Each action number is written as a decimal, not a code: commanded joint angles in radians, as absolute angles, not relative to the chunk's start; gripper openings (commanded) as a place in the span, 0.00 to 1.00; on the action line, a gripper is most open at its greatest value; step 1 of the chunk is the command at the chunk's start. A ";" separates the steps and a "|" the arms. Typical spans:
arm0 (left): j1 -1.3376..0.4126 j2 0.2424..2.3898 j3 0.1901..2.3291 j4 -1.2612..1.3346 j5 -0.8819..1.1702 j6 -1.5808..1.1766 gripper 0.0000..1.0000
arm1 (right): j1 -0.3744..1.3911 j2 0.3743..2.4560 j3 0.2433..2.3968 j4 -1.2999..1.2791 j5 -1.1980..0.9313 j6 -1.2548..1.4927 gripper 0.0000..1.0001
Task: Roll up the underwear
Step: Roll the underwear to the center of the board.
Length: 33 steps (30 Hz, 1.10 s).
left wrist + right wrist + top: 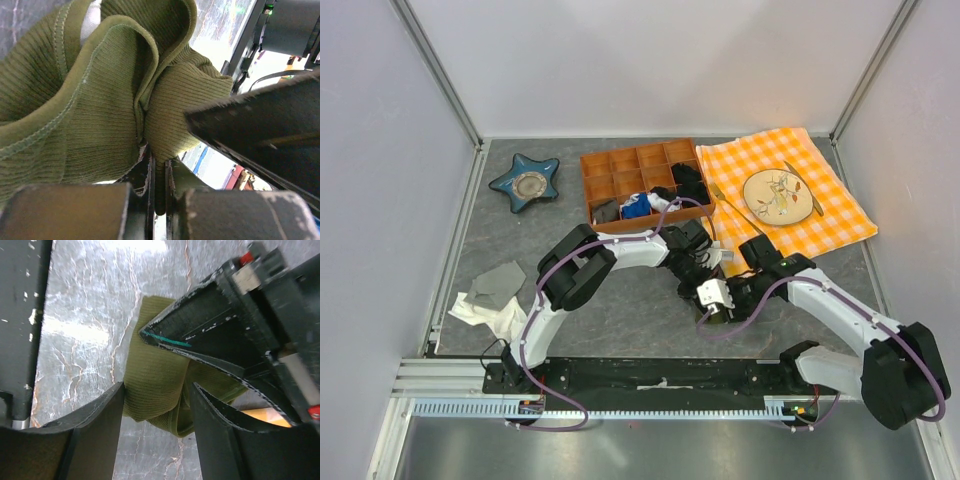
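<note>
The underwear (100,100) is olive-green ribbed cloth, bunched and lifted off the grey table. My left gripper (159,165) is shut on a fold of it, with cloth squeezed between the jaws. In the right wrist view the underwear (155,375) hangs as a thick bundle above the table. My right gripper (157,387) has a finger on each side of the bundle, with the left gripper (210,330) just above. In the top view the left gripper (692,262) and right gripper (713,290) meet at mid table and hide most of the cloth.
An orange compartment tray (630,165) with small garments stands behind the grippers. A blue star-shaped dish (525,183) is at back left. An orange checkered cloth (830,215) with a plate (778,195) lies at right. Grey and white cloths (495,290) lie at left.
</note>
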<state>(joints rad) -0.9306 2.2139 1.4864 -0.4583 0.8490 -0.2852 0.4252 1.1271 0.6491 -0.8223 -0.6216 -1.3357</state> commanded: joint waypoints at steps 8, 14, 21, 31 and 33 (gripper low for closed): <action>-0.916 2.238 1.459 -0.385 0.689 -0.368 0.24 | 0.497 1.155 0.526 -0.690 -0.445 -1.290 0.55; -0.893 2.113 1.326 -0.195 0.641 -0.448 0.51 | 0.505 1.219 0.515 -0.658 -0.380 -1.256 0.35; -0.836 1.930 1.157 -0.011 0.516 -0.488 0.66 | 0.505 1.239 0.511 -0.672 -0.379 -1.252 0.28; -0.824 2.023 1.250 -0.035 0.480 -0.473 0.66 | 0.505 1.246 0.526 -0.680 -0.393 -1.246 0.27; -0.822 2.043 1.285 -0.063 0.482 -0.462 0.63 | 0.503 1.258 0.541 -0.690 -0.411 -1.233 0.27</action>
